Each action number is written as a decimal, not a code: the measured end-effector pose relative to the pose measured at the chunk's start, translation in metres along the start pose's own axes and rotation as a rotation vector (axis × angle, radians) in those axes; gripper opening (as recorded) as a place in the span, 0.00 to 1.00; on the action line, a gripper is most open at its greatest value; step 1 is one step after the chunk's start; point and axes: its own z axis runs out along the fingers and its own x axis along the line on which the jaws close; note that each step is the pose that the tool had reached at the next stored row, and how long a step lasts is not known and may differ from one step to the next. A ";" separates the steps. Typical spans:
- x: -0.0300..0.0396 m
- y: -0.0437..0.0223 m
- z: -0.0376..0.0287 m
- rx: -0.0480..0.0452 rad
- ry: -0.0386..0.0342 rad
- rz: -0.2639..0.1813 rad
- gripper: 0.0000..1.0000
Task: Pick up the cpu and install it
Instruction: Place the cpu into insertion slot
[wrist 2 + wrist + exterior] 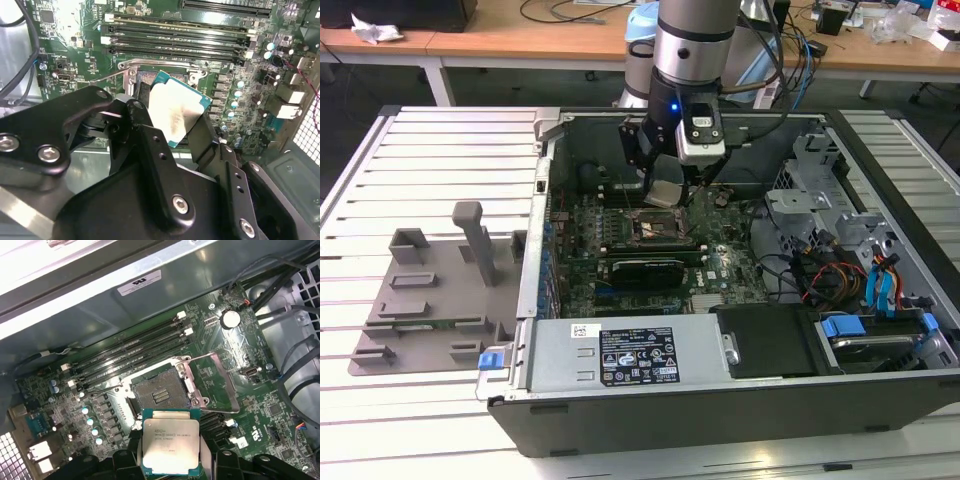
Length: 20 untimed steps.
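- The open computer case lies on the slatted table.
- The gripper hangs inside the case, over the motherboard.
- The socket lies open beneath it.
- The cpu, clamped between the fingers, is tilted above the socket.

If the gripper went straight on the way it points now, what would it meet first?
Probably the open socket on the motherboard: the gripper, shut on the cpu, points down toward it in the first wrist view. Depth is unclear, so it might land slightly off centre.
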 end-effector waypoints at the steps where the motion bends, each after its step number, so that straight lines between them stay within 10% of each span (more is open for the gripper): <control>1: 0.0000 0.0000 0.0000 -0.0001 0.0002 0.006 0.55; 20: 0.0000 0.0000 0.0004 -0.0030 0.0036 0.140 0.55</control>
